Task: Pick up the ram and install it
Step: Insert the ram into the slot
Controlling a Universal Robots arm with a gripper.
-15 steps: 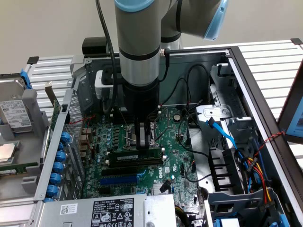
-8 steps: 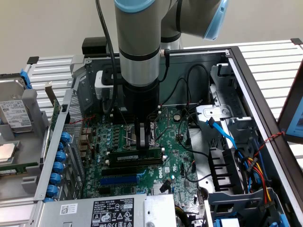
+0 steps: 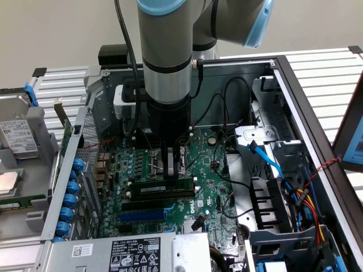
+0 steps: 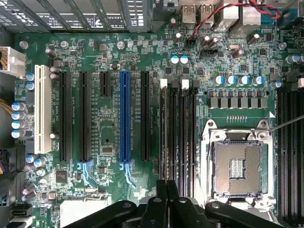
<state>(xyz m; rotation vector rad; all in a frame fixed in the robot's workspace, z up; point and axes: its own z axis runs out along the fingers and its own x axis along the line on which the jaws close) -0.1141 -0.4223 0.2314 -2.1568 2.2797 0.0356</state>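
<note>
An open computer case (image 3: 295, 99) is set on a slatted table (image 3: 62, 85), with a motherboard (image 4: 107, 128) mounted inside. In the exterior view, a power supply (image 3: 125, 255) is placed in front of the motherboard; a tray with a drive (image 3: 17, 136) is placed at the left, and a screen (image 3: 353, 136) at the right. In the wrist view, the memory slots (image 4: 183, 137) are positioned between the blue slot (image 4: 125, 114) and the processor socket (image 4: 237, 168).
</note>
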